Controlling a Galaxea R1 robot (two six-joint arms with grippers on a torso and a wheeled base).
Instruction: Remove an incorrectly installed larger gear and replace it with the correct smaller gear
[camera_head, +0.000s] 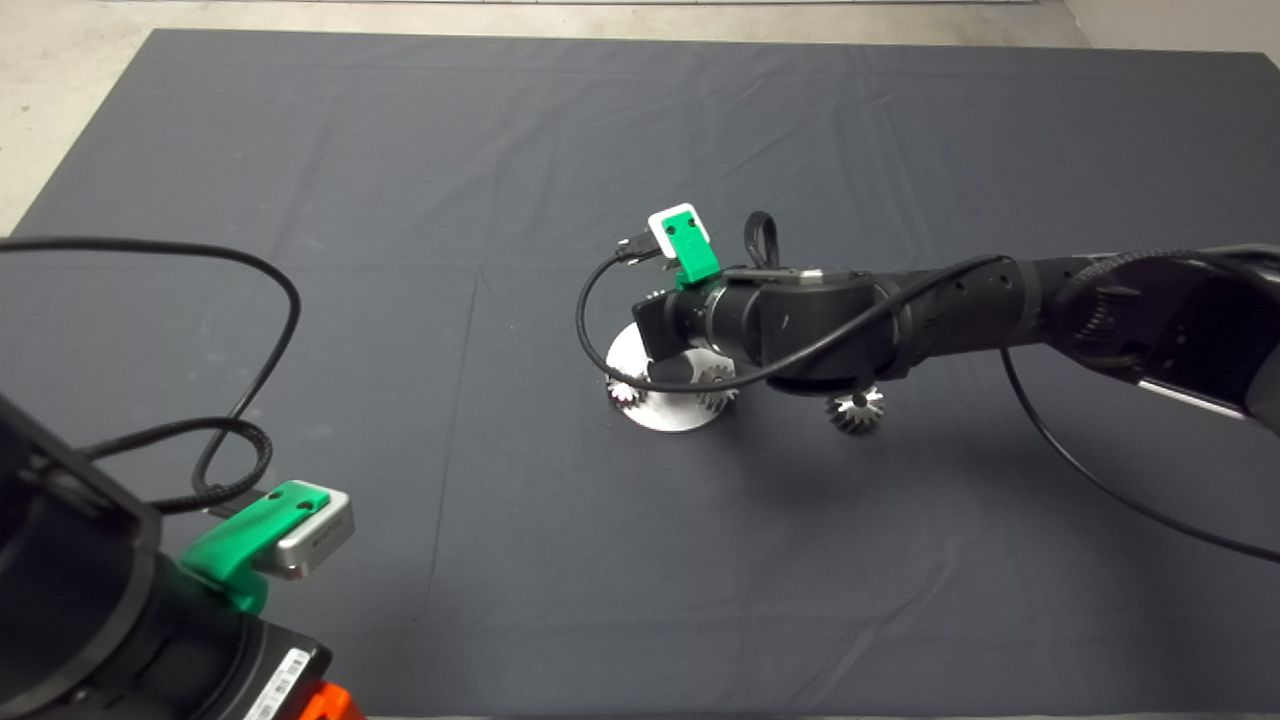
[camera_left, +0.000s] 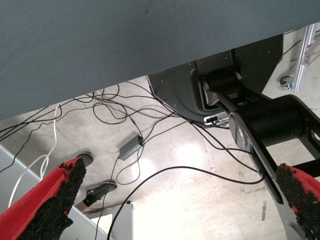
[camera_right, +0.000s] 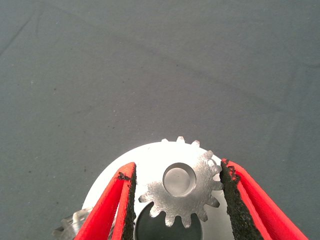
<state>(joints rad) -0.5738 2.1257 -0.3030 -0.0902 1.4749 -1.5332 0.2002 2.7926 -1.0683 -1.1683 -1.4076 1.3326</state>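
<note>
My right gripper (camera_right: 176, 165) hangs over the round silver base plate (camera_head: 665, 415), shut on the smaller gear (camera_right: 200, 200). That gear has short teeth and a round centre hole, and both black pads (camera_right: 131, 200) touch its teeth. It sits flat just above the plate (camera_right: 150, 155). The larger gear (camera_head: 856, 410), with long splayed teeth, lies on the mat to the right of the plate, under the right arm. My left gripper (camera_left: 182, 172) is parked at the lower left edge, open and holding nothing.
Two small bright gears (camera_head: 625, 390) (camera_head: 718, 388) sit on the plate's near rim, and one of them (camera_right: 70, 227) shows beside my right fingers. The right wrist's black cable (camera_head: 590, 310) loops out left of the plate. The left wrist view shows floor, cables and the robot's base.
</note>
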